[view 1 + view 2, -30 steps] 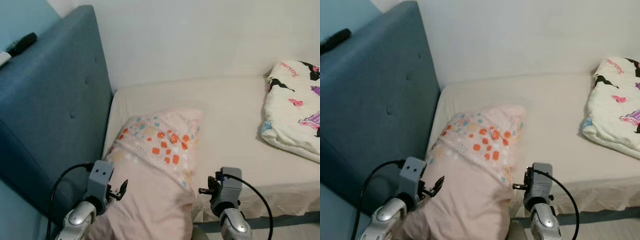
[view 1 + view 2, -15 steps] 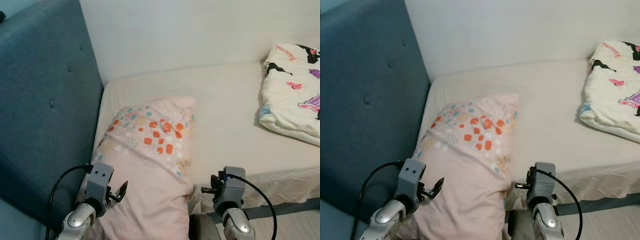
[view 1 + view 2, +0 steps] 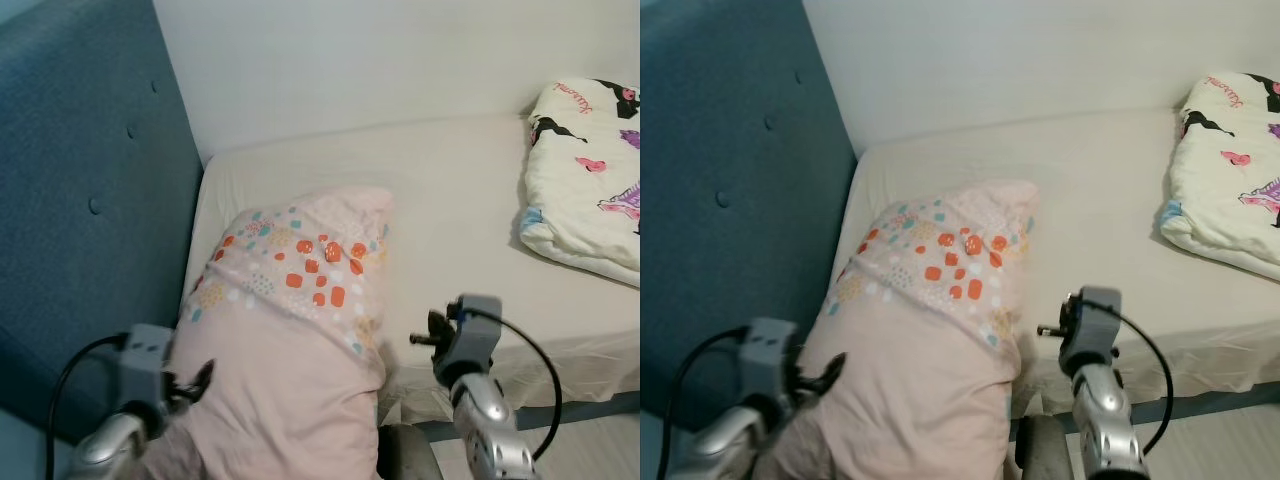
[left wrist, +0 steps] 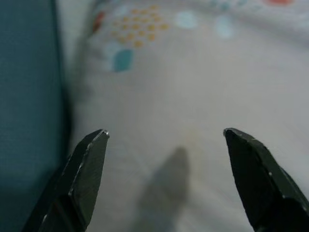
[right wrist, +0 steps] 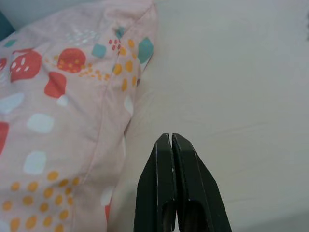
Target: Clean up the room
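Since a second ago my left gripper (image 3: 190,383) is dropping toward the lower left of the frame and pressing in at the pillow's near left edge, while my right gripper (image 3: 422,338) is moving forward and down a little at lower centre-right; the head camera is also tilting, so the headboard (image 3: 80,180) is filling more of the left side.

I am working on the pillow (image 3: 285,330), lying centre to lower left on the bed (image 3: 450,220), hard against the headboard. Its long axis is running from the lower left up toward the centre, patterned end farther from me, plain pink end nearest. My left fingers (image 4: 82,179) are spread wide, grasping nothing, with the plain pink cloth right between them, so my left arm is nearer. My right fingers (image 5: 175,188) are pressed together, empty, pointing at bare sheet just right of the pillow's edge.

A folded blanket (image 3: 585,180) is sitting at the upper right, well apart; it is carrying pink cursive writing too small to read.
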You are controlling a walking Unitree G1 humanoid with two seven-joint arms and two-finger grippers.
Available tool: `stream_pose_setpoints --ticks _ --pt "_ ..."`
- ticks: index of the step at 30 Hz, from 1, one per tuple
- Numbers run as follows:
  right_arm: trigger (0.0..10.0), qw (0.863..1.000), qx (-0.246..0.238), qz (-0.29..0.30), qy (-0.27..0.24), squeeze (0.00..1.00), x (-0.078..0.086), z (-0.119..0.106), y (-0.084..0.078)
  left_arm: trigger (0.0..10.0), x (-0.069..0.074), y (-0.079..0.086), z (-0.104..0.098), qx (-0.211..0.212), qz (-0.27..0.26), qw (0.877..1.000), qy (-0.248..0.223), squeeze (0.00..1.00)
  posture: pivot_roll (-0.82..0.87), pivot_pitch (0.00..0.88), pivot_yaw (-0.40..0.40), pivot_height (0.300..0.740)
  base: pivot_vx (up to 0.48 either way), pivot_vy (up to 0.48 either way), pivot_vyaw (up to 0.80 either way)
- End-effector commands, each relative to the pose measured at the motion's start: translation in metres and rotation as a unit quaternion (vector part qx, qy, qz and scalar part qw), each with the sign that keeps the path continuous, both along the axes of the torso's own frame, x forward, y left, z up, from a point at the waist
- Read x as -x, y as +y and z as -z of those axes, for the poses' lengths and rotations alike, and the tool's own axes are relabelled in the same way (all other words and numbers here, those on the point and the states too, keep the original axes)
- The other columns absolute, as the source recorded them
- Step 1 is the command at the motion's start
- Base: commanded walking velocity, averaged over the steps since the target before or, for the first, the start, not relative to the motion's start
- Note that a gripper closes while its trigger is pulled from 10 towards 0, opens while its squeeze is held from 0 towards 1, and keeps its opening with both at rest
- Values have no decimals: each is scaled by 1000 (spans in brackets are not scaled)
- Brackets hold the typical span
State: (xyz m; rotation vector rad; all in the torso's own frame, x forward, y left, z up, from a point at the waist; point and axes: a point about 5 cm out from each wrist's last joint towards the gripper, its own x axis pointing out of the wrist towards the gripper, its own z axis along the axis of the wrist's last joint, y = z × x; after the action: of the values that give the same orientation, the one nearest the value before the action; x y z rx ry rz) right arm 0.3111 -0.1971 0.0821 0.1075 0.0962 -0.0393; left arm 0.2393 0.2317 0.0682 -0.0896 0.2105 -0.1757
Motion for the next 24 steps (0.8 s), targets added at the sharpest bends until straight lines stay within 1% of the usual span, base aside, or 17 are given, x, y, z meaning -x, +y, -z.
stream_pose_setpoints --ticks 1,3,4,5,6,7,8,9,10,12,13,14,15,18,19,22,24 --pt "10000 1000 -10 9 22 0 3 9 -6 10000 11 21 2 16 -26 999 20 0 -10 208 0 595 0 0 0" --pt "10000 999 -19 13 23 0 -9 3 -13 10000 34 36 3 52 -10 997 49 0 9 230 -18 585 0 0 0" --pt "10000 999 -19 13 23 0 -9 3 -13 10000 34 36 3 52 -10 997 49 0 9 230 -18 585 0 0 0" --pt "10000 999 -35 23 33 0 -17 1 -18 10000 54 40 7 59 13 995 83 0 21 250 -20 580 0 0 0" --pt "10000 998 -48 29 40 0 -22 1 -21 10000 67 42 10 62 28 992 107 0 21 250 -20 575 0 0 0" --pt "10000 998 -48 29 40 0 -22 1 -21 10000 67 42 10 62 28 992 107 0 21 250 -20 575 0 0 0" --pt "10000 997 -56 33 45 0 -24 0 -22 10000 74 43 11 65 37 990 121 0 21 250 -20 570 0 0 0" --pt "10000 996 -73 33 44 0 -30 -2 -22 10000 89 43 14 78 43 985 147 0 39 283 -21 570 0 0 0" --pt "10000 996 -73 33 44 0 -30 -2 -22 10000 89 43 14 78 43 985 147 0 39 283 -21 570 0 0 0" --pt "10000 995 -88 26 35 0 -38 -9 -19 10000 108 43 16 93 46 979 178 0 50 293 -25 570 0 0 0" --pt "10000 995 -96 19 24 0 -44 -16 -17 10000 117 43 17 100 39 977 185 0 55 303 -30 570 0 0 0" --pt "10000 995 -100 7 9 0 -50 -24 -13 10000 124 45 17 107 18 978 177 0 59 310 -39 570 0 0 0" --pt "10000 995 -100 7 9 0 -50 -24 -13 10000 124 45 17 107 18 978 177 0 59 310 -39 570 0 0 0" --pt "10000 994 -107 -8 -8 0 -57 -35 -8 10000 133 48 14 119 -6 979 167 0 64 311 -44 570 0 0 0" --pt "10000 993 -110 -24 -17 0 -63 -42 -3 10000 138 49 14 132 -21 977 166 0 75 310 -57 570 0 0 0" --pt "10000 993 -114 -29 -20 0 -65 -45 -1 10000 140 48 15 135 -25 976 169 0 75 310 -57 570 0 0 0" --pt "10000 992 -116 -35 -22 0 -69 -49 3 10000 144 42 17 153 -22 972 178 0 72 306 -65 570 0 0 0"
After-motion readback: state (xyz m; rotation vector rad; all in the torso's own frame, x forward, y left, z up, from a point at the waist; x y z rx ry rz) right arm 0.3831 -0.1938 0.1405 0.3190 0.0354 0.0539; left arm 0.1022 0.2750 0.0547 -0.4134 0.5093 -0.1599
